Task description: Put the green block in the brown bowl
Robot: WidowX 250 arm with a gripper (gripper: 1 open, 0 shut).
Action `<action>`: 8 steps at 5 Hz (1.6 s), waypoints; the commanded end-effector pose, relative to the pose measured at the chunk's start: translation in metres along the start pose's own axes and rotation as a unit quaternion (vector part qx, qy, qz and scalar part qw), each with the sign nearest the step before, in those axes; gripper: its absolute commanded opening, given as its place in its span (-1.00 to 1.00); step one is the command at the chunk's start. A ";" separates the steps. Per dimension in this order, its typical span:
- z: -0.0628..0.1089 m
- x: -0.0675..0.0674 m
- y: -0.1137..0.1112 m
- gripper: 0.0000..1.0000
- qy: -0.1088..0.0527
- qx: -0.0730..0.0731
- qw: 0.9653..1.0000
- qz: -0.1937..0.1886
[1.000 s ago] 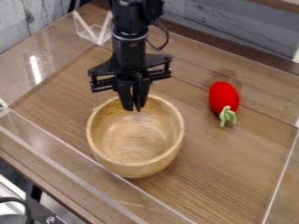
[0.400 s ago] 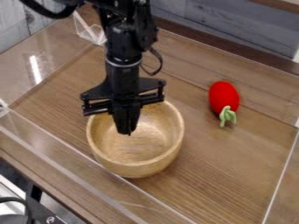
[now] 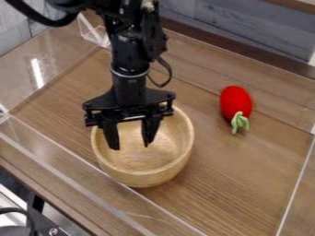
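While the gripper (image 3: 129,132) hangs inside the brown bowl (image 3: 185,152), its fingers have sprung from pinched to wide.

The fingers are empty; the green block is hidden, cannot tell if it lies in the bowl. Red strawberry toy (image 3: 237,103) sits apart on the table (image 3: 264,175). No legible writing or brands.

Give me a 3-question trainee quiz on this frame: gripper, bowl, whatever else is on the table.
1. True or false: the gripper has its fingers spread apart.
2. Where is the gripper relative to the brown bowl? A) directly over it, fingertips inside the rim B) beside it on the table C) far off to its right
3. What lies on the table to the right of the bowl?

Key:
1. True.
2. A.
3. A red strawberry toy with a green stem. The green block is not visible in this view.
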State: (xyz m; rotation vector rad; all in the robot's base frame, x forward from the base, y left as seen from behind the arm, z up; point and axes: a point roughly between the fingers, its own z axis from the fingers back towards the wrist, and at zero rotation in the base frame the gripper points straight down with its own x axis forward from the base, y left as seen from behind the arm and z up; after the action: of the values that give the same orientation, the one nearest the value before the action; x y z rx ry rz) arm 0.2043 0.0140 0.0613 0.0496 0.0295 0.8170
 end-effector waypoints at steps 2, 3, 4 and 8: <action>0.006 0.001 0.002 1.00 -0.007 -0.011 1.000 0.017; 0.007 0.008 -0.002 1.00 -0.003 -0.011 0.999 0.033; 0.009 0.015 -0.006 1.00 0.002 -0.012 0.999 0.049; -0.005 0.008 -0.001 -1.00 0.014 -0.001 0.997 0.070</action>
State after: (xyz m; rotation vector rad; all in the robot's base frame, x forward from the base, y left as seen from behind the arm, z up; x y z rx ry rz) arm 0.2049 0.0192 0.0502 0.0488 0.0850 0.9637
